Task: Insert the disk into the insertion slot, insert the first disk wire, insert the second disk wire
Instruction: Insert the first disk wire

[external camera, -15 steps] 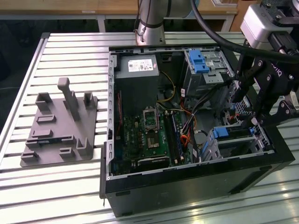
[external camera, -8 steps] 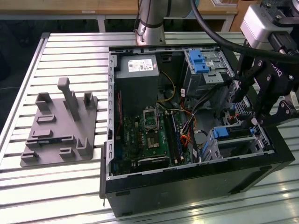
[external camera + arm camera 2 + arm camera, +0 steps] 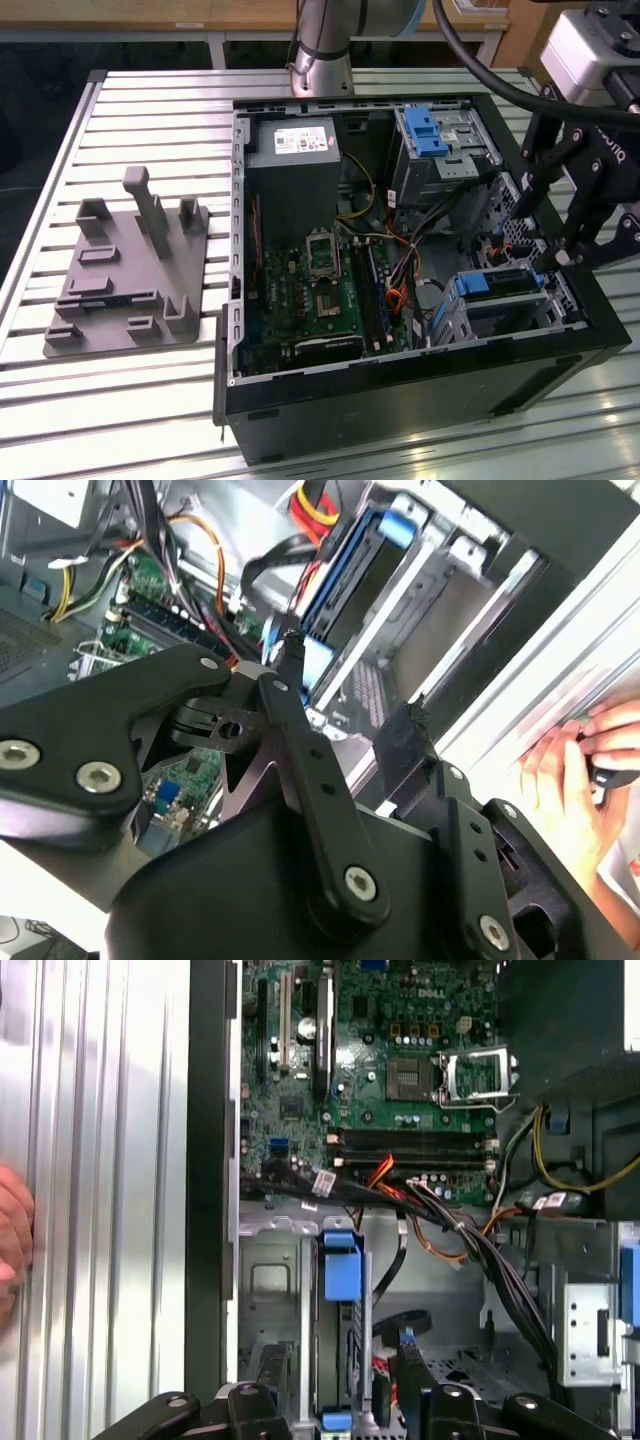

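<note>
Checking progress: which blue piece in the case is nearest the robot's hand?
The blue-framed disk in the silver cage, beside the hand; the blue clip sits on the taller bay.

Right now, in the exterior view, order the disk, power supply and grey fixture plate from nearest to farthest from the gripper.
1. The disk, close by the gripper, at the exterior view's right.
2. The power supply, inside the case, mid-view.
3. The grey fixture plate, on the table at the exterior view's left.

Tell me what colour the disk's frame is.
Bright blue frame, best in the first wrist view.
</note>
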### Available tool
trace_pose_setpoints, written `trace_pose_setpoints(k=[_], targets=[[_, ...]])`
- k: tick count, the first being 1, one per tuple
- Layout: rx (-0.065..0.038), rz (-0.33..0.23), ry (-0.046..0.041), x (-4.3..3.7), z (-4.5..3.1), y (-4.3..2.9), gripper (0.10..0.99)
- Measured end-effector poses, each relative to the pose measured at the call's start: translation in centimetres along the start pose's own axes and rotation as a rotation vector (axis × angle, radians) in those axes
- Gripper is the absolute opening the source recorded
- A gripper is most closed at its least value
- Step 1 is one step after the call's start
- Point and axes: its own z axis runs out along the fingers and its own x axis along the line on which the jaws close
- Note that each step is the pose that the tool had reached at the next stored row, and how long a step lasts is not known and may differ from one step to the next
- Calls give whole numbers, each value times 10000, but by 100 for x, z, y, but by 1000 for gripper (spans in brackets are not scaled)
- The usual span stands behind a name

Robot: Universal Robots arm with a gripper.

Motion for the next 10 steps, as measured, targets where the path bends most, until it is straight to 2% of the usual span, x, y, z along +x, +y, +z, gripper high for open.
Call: trace_pose_setpoints(k=[3,10], targets=[[-34,1,-2,-25,1,-101,557],[-37,2,1,-177,20,-193,557]])
